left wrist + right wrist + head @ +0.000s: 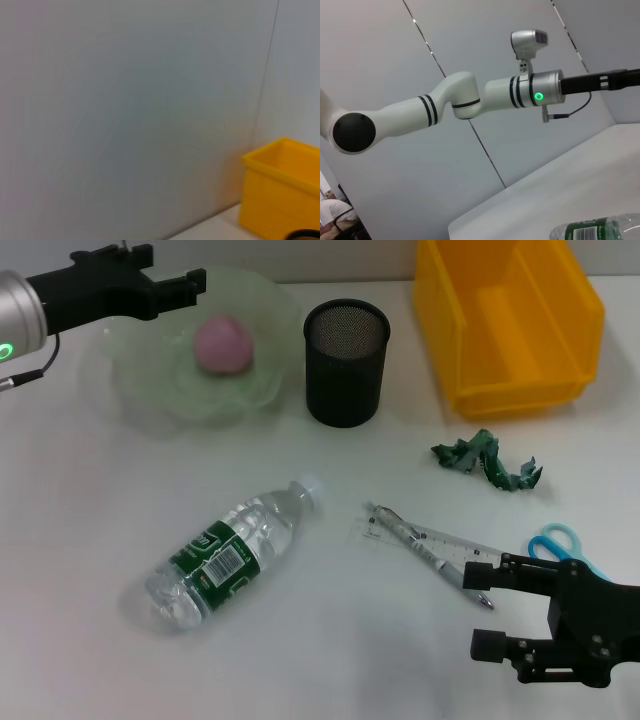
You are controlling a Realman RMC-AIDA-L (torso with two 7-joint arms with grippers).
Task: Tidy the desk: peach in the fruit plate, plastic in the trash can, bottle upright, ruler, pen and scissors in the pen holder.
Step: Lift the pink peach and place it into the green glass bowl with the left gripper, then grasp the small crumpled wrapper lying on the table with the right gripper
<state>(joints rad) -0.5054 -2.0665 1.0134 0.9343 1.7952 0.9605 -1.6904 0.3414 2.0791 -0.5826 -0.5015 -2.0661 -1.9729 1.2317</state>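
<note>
A pink peach (222, 345) lies in the pale green fruit plate (150, 390) at the back left. My left gripper (172, 268) hovers open and empty above the plate's far left rim. A clear water bottle (225, 555) with a green label lies on its side in the middle; it also shows in the right wrist view (600, 231). Crumpled green plastic (487, 462) lies at the right. A clear ruler (440, 538) and a pen (425, 552) lie crossed, with blue-handled scissors (556, 538) beside them. My right gripper (488, 608) is open and empty, just in front of the pen's tip.
A black mesh pen holder (346, 360) stands upright at the back centre. A yellow bin (510, 320) stands at the back right and also shows in the left wrist view (285, 190). The right wrist view shows my left arm (520, 92) against the wall.
</note>
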